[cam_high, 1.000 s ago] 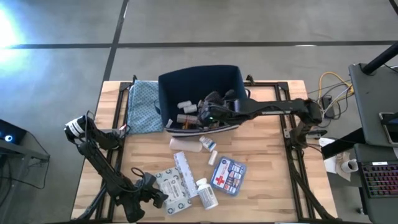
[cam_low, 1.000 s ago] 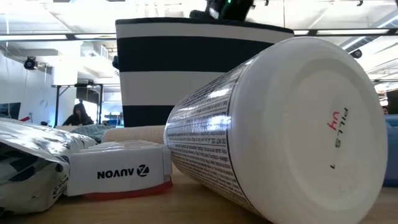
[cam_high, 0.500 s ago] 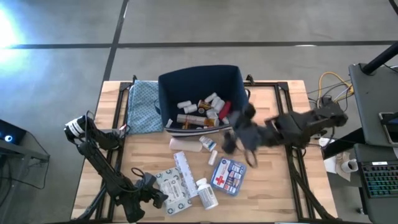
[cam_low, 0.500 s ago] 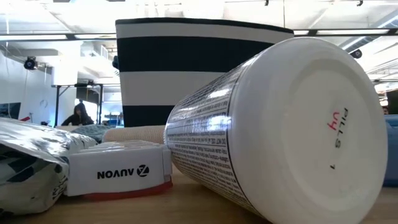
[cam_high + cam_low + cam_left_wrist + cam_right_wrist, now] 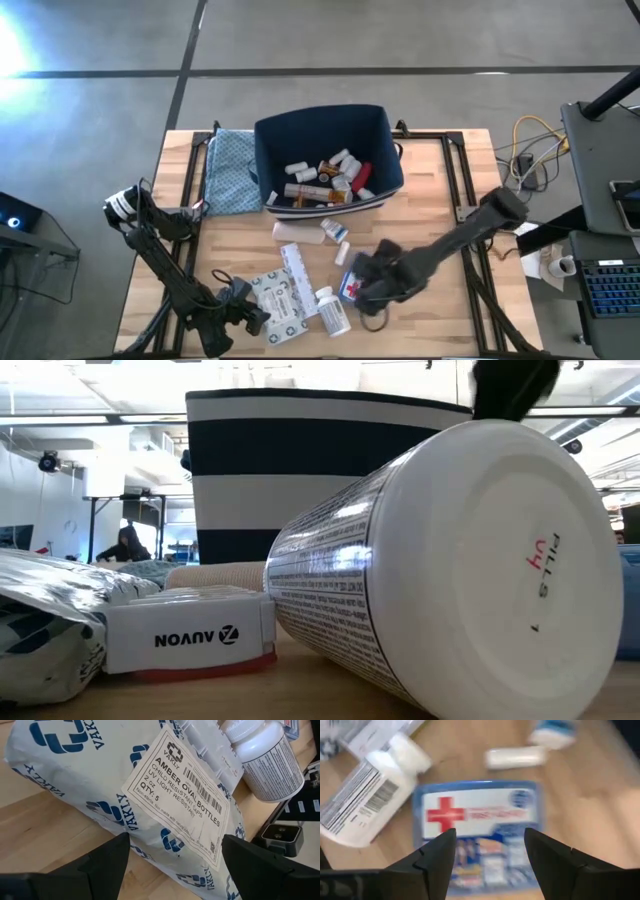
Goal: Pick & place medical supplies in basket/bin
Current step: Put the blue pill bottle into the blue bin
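Right wrist view: my right pincer (image 5: 487, 865) hangs with fingers apart directly over the flat blue-and-white first-aid box with a red cross (image 5: 477, 827), its long axis across my gap. A white pill bottle (image 5: 367, 807) lies beside it. The navy fabric bin (image 5: 325, 125) stands beyond, and my left pincer (image 5: 172, 870), parted, waits over a printed packet (image 5: 115, 785).

The right gripper (image 5: 489, 857) hangs over the wooden table (image 5: 600, 815), its two dark fingers (image 5: 432, 857) spread apart with nothing between them. Beneath lies a blue-white first-aid box (image 5: 477, 830) with a red cross. A white pill bottle (image 5: 367, 805) lies on its side just beside it; a white tube (image 5: 514, 757) lies beyond.
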